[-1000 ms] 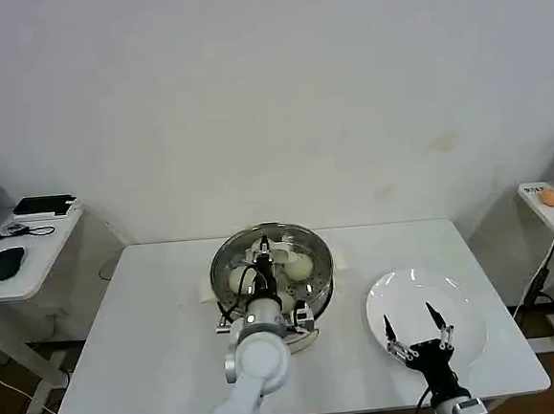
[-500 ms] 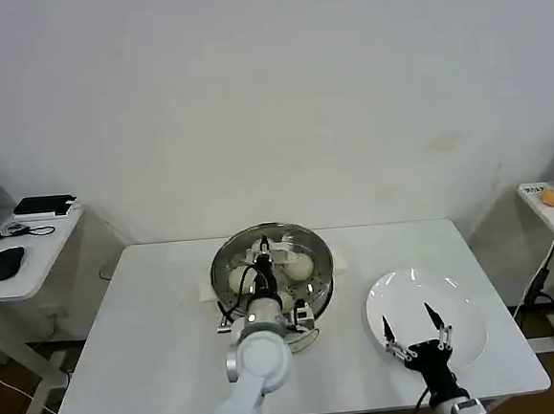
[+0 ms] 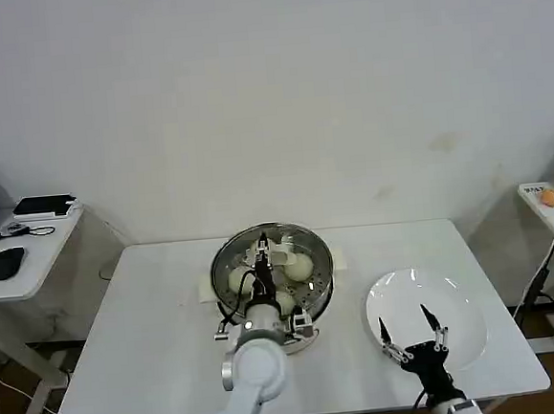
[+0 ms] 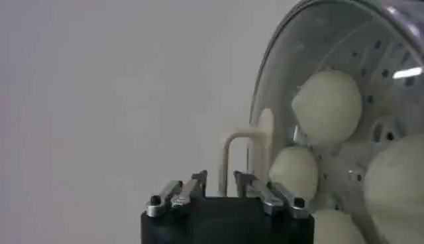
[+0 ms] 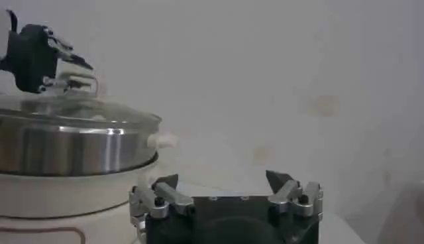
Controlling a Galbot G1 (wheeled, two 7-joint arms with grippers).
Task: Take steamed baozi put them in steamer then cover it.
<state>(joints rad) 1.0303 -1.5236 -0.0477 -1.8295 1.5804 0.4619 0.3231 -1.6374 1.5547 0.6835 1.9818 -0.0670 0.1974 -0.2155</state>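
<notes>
Steam-pot first: the round, shiny stainless-steel steamer with its perforated tray holds four smooth cream-white steamed baozi under the clear glass cover. The left gripper hovers over the cover's white handle, fingers narrowly parted. The right gripper, spread wide, hangs above the flat white plate.
</notes>
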